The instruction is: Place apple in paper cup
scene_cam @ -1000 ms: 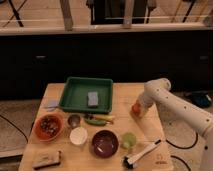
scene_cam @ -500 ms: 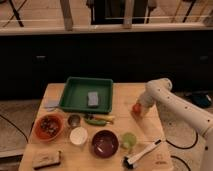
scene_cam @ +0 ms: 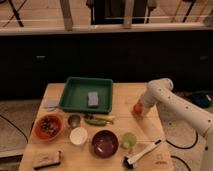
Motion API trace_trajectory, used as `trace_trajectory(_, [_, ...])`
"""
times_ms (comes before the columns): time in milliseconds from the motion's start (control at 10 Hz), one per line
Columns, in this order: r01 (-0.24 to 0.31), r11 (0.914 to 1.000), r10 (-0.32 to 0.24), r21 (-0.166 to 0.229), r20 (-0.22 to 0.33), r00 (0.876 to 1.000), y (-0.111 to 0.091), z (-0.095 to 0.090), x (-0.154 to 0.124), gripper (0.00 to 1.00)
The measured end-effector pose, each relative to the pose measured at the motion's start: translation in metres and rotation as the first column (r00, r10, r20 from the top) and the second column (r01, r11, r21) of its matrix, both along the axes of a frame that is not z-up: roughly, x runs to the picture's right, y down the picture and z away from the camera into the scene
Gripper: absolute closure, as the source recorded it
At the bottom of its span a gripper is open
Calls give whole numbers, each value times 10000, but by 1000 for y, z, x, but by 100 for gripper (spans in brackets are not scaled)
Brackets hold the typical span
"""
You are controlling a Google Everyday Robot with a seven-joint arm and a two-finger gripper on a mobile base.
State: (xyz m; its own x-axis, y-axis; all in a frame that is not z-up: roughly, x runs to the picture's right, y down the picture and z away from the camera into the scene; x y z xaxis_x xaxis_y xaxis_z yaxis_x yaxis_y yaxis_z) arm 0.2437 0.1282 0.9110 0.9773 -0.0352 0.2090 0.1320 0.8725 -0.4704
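Note:
The apple (scene_cam: 137, 107), small, round and red-orange, sits at the right side of the wooden table (scene_cam: 60, 145). My gripper (scene_cam: 140, 109) is at the apple, at the end of the white arm (scene_cam: 172, 102) that reaches in from the right. A white paper cup (scene_cam: 78, 135) stands near the table's front, left of the maroon bowl (scene_cam: 105, 143). A green cup (scene_cam: 128, 141) stands right of the bowl.
A green tray (scene_cam: 77, 95) with a grey sponge (scene_cam: 93, 98) lies at the back. An orange bowl (scene_cam: 48, 127) of snacks is at the left, a small metal cup (scene_cam: 74, 120) beside it. A brush (scene_cam: 142, 153) lies front right, a brown block (scene_cam: 46, 159) front left.

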Motion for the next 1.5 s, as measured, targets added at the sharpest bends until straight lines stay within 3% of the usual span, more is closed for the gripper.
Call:
trace_trajectory(300, [-53, 9999, 54, 104, -38, 10000, -1, 0, 2, 96])
trace_trajectory(600, [-127, 9998, 128, 132, -82, 9999, -3, 0, 5, 89])
trace_trajectory(700, [7, 9999, -7, 155, -56, 10000, -2, -3, 4, 96])
trace_trajectory(900, [347, 9989, -352, 331, 128, 9993, -11, -15, 0, 100])
trace_trajectory(1500, [1180, 9901, -1279, 755, 1442, 9812, -39, -54, -12, 100])
